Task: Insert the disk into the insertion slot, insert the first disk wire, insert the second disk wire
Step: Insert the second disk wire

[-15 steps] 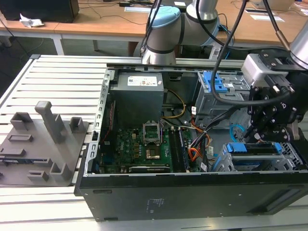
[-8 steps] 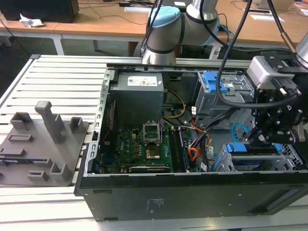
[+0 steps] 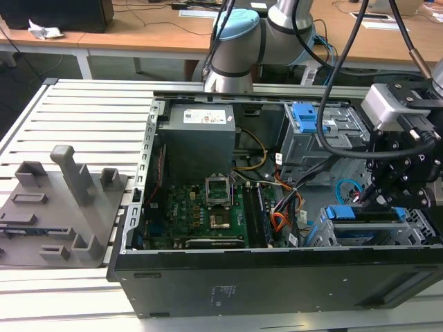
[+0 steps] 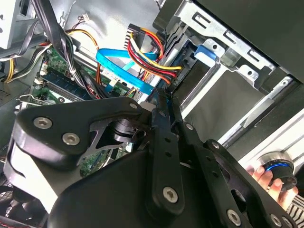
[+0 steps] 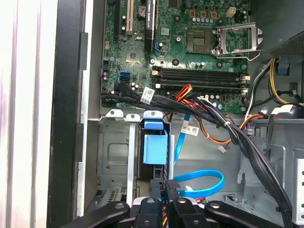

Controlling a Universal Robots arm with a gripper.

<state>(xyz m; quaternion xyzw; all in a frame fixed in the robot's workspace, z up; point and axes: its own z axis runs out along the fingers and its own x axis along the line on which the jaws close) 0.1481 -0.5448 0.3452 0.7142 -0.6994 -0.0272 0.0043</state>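
Nearest in the exterior view, the black side wall of the open computer case point(image 3: 277, 283) lies on the slotted aluminium bench point(image 3: 90, 111). Just behind that wall, at the exterior view's right, sits the insertion slot point(image 3: 419, 227), a low grey perforated cage. The disk point(image 3: 365, 213) is seated in it, with the blue caddy edge showing along the cage top. In the first wrist view the disk point(image 5: 154, 147) stands inside the bay of the insertion slot point(image 5: 111, 152), blue tab outward.

The gripper point(image 3: 367, 198) is lowered to the disk's open end. In both wrist views the gripper point(image 4: 164, 95) point(image 5: 166, 188) has its jaws drawn close together at the cable ends beside the disk. A blue flat cable point(image 4: 121, 66) and a red, yellow and black wire bundle point(image 4: 152, 50) both run to that spot. Which connector the jaws clamp cannot be made out.

In the second wrist view a person's hand point(image 4: 263, 179) rests on a blue-ringed knob point(image 4: 278, 168) outside the case.

Further in lies the green motherboard point(image 3: 201, 214) with its empty processor socket. Beyond it are the grey power supply point(image 3: 201, 135) and a taller grey cage with a blue latch point(image 3: 304, 117). A grey moulded fixture point(image 3: 62, 207) stands on the bench at the exterior view's left, close beside the case. The arm's base joint point(image 3: 235, 41) rises behind the case
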